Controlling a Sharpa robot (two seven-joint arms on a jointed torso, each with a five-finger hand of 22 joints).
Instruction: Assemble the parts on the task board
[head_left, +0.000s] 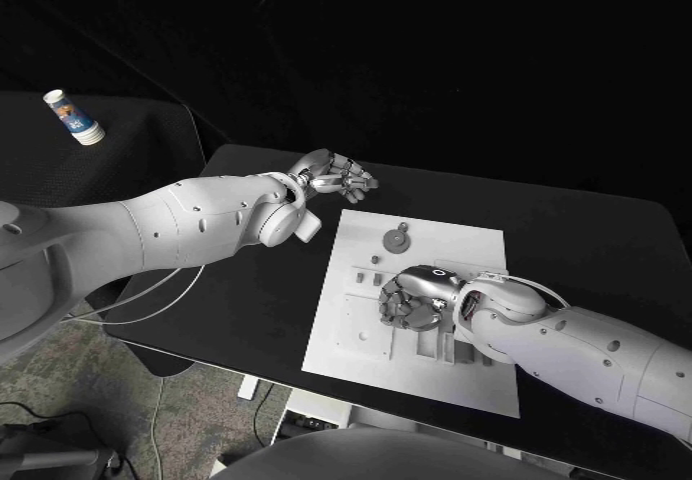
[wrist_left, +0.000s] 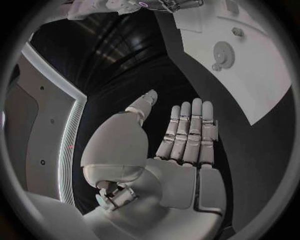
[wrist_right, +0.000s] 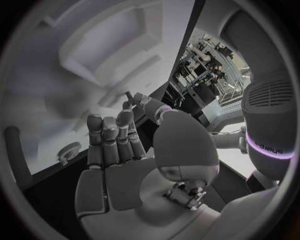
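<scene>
The white task board (head_left: 433, 375) lies in the middle of the black table (head_left: 577, 230). A grey gear (head_left: 392, 240) sits near the board's far edge, also seen as the gear (wrist_left: 223, 51) and the gear (wrist_right: 69, 150). My right hand (head_left: 411, 297) hovers low over the board's middle, palm down. In the right wrist view my right hand (wrist_right: 115, 145) pinches a small dark part (wrist_right: 129, 95) between thumb and a fingertip, above the board (wrist_right: 75, 100). My left hand (head_left: 335, 176) hangs over bare table beyond the board's far left corner. Its fingers (wrist_left: 187, 130) are straight, side by side, and hold nothing.
Flat grey pieces (head_left: 361, 335) and slots lie on the board's near half. A small white bottle (head_left: 75, 117) stands far left, off the table. Cables (head_left: 144, 295) hang by the table's left edge. Bare black table surrounds the board (wrist_left: 250, 75).
</scene>
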